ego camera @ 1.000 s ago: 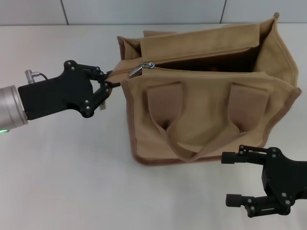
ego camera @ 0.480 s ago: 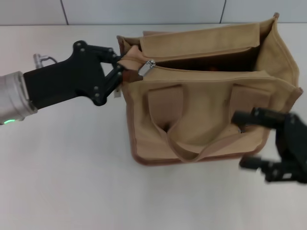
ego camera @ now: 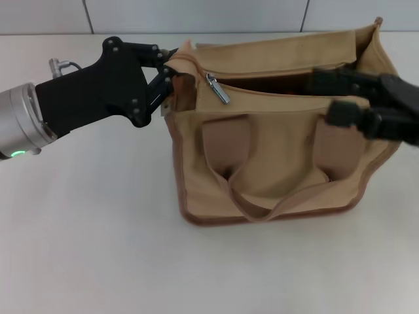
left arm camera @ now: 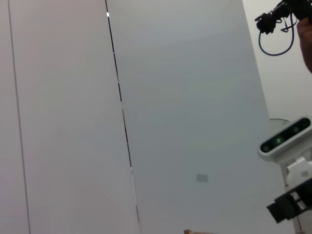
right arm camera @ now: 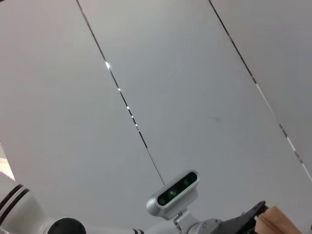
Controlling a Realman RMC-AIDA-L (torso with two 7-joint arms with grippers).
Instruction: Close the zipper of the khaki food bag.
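We hold the bag's left end while our right gripper hangs over its open mouth.

In the head view, the boxy tan canvas food bag (ego camera: 275, 131) with darker brown piping sits right of centre on the pale tabletop (ego camera: 98, 248), its looped handle drooping down the front face. Our black left gripper (ego camera: 171, 77) reaches in from the upper left and is pinched tight on the bag's upper left corner fabric, right at the end of the tan zipper track (ego camera: 281, 91). The small shiny silver slider (ego camera: 218, 90) with its dangling pull tab sits near that left end — the track to its right gapes open. Our black right gripper (ego camera: 340, 98) enters from the right edge over the bag's upper right — blurred, its jaws open, though we cannot tell how wide.
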